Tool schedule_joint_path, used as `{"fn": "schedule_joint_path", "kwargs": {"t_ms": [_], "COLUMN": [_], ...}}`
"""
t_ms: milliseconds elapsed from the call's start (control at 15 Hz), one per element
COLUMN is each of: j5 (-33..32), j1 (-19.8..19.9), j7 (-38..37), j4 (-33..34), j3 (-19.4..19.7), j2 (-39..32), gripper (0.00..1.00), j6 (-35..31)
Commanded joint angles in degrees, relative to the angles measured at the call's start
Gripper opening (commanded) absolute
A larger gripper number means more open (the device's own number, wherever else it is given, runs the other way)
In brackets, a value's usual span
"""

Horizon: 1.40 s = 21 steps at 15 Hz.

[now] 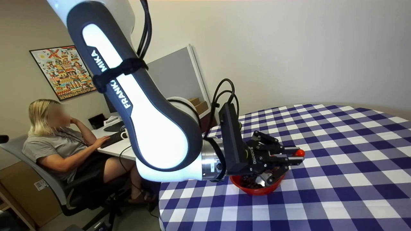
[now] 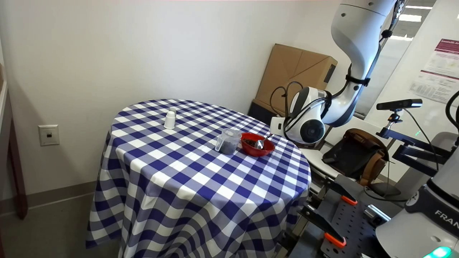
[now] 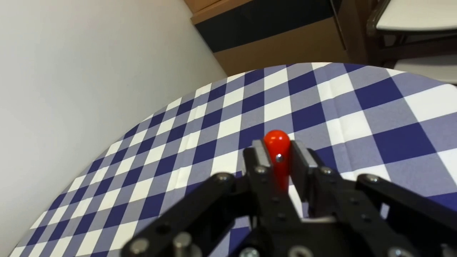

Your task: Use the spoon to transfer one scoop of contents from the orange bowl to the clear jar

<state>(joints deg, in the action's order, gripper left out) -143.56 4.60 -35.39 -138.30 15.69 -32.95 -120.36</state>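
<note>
A: And there's the arm (image 1: 157, 136), in an exterior view, slanting from the upper left of the frame to a bend left of and below centre!

B: From there the wrist (image 1: 212, 160) lies almost level, and the gripper (image 1: 292, 155) points right, into the right half of the frame.

A: And the fingers (image 3: 304, 156)?

B: Pinched close in a grip, side by side! In the wrist view they point up from the bottom edge, tips just below and right of the middle.

A: In an exterior view the base (image 2: 412, 229) stands lower right, green light (image 2: 441, 252) aglow; the gripper can't be made out there.
</note>
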Motion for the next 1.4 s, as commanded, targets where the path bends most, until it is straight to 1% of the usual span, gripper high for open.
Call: {"fn": "schedule_joint_path", "kwargs": {"t_ms": [0, 267, 533, 800, 1333], "j5": [0.46, 3.90, 8.40, 15.90, 36.64], "j1": [7.04, 11.37, 13.12, 13.24, 11.38], "j7": [0.91, 0.89, 0.70, 1.92, 8.41], "j4": [-1.75, -1.48, -1.31, -0.82, 2.12], "j3": [-4.78, -8.05, -10.10, -11.56, -14.51], "j2": [1.67, 1.76, 1.98, 2.41, 2.92], "gripper": [0.07, 0.07, 0.06, 0.06, 0.06], "j6": [0.88, -0.39, -1.18, -2.59, -4.78]}}
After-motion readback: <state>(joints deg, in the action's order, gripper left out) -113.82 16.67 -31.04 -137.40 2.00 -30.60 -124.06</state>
